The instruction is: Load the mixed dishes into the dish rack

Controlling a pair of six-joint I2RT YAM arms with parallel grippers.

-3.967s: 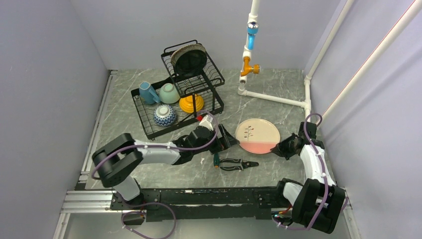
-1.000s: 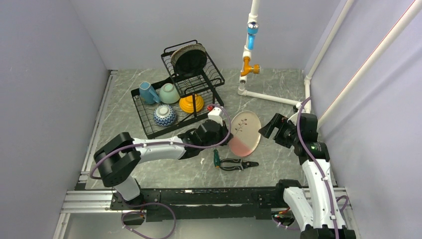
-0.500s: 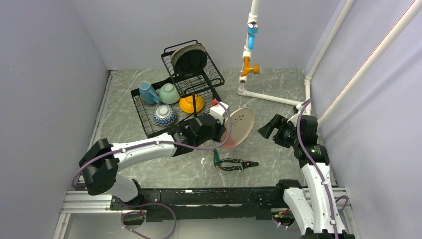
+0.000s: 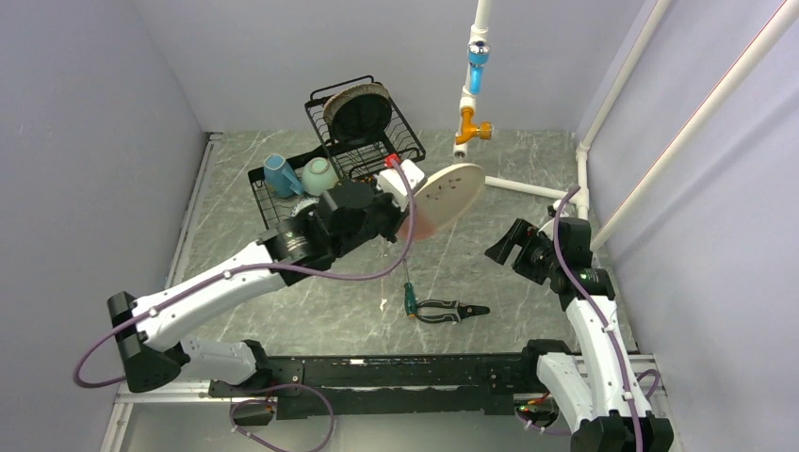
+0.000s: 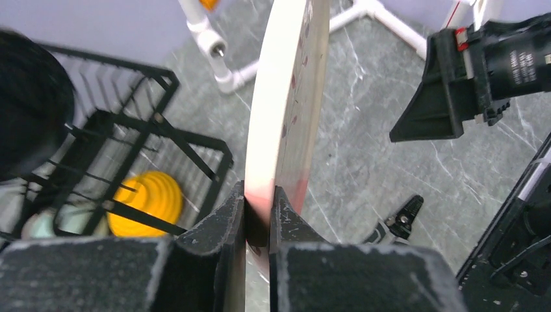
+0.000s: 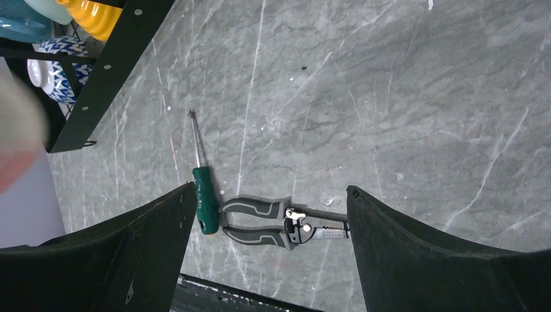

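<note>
Two plates (image 4: 361,118) are standing in the dish rack's (image 4: 403,141) raised basket, with a mug (image 4: 278,175) and three bowls (image 4: 319,174) sitting in its lower tray. A third plate (image 4: 445,191) is hanging tilted just right of the rack. A screwdriver (image 4: 410,298) and pliers (image 4: 452,309) are lying side by side before it, rightward.

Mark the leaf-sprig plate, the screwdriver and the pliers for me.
leaf-sprig plate (image 4: 448,191): top external view, on its cream face.
screwdriver (image 6: 205,207): right wrist view, on the green handle.
pliers (image 6: 294,223): right wrist view, at the pivot between handles and jaws.
</note>
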